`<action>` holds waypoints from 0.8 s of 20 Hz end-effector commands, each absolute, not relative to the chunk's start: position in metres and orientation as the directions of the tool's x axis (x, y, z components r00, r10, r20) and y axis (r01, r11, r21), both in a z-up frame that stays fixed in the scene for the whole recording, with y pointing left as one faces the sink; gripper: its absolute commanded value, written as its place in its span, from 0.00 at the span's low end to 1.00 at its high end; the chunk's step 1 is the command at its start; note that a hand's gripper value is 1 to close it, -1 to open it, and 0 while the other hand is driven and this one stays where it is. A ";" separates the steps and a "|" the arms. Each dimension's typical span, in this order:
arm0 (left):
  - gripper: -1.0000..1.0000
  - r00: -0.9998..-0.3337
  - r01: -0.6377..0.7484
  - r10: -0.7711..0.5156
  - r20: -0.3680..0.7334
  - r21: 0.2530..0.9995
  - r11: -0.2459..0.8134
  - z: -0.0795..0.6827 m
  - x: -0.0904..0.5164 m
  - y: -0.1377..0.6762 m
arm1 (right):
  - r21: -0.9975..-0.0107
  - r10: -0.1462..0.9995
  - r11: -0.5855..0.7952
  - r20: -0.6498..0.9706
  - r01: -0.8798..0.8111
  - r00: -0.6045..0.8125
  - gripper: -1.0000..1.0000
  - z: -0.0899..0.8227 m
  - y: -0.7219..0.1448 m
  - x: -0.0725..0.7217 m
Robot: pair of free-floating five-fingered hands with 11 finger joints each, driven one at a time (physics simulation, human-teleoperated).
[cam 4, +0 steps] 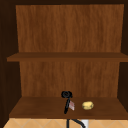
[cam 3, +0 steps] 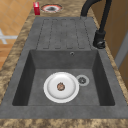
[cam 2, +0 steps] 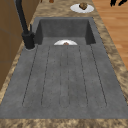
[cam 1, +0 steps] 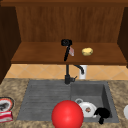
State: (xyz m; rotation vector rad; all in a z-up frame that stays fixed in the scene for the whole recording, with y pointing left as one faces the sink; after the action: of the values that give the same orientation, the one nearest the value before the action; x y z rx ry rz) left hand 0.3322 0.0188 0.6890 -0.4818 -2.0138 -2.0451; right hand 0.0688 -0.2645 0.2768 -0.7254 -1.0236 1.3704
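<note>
While the left hand hangs upper-centre of the front view, fingers beside a small pale pink flat card | card resting on brown wooden shelf, near yellow rounded lump | right hand lower right, fingers curled, beside round white plate in grey sink.

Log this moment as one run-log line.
left hand: cabinet shelf, by pink item | right hand: sink front right, beside white plate | red ball: front of sink | yellow lump: shelf
</note>
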 end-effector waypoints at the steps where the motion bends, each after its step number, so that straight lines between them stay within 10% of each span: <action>1: 0.00 -0.918 0.387 0.084 0.387 0.922 -0.017 0.667 0.363 0.022 | -0.896 0.983 0.106 0.159 -0.431 -0.088 0.50 0.277 -0.264 0.069; 16: 0.00 -0.893 0.437 0.090 0.440 0.898 -0.051 0.644 0.450 0.020 | -0.896 0.983 0.106 0.159 -0.431 -0.088 0.50 0.277 -0.264 0.069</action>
State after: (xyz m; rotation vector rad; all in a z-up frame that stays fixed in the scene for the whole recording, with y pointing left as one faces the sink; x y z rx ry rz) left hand 0.4370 0.0241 0.6518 -0.5024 -2.0053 -2.0316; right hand 0.0688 -0.2645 0.2768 -0.7254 -1.0236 1.3704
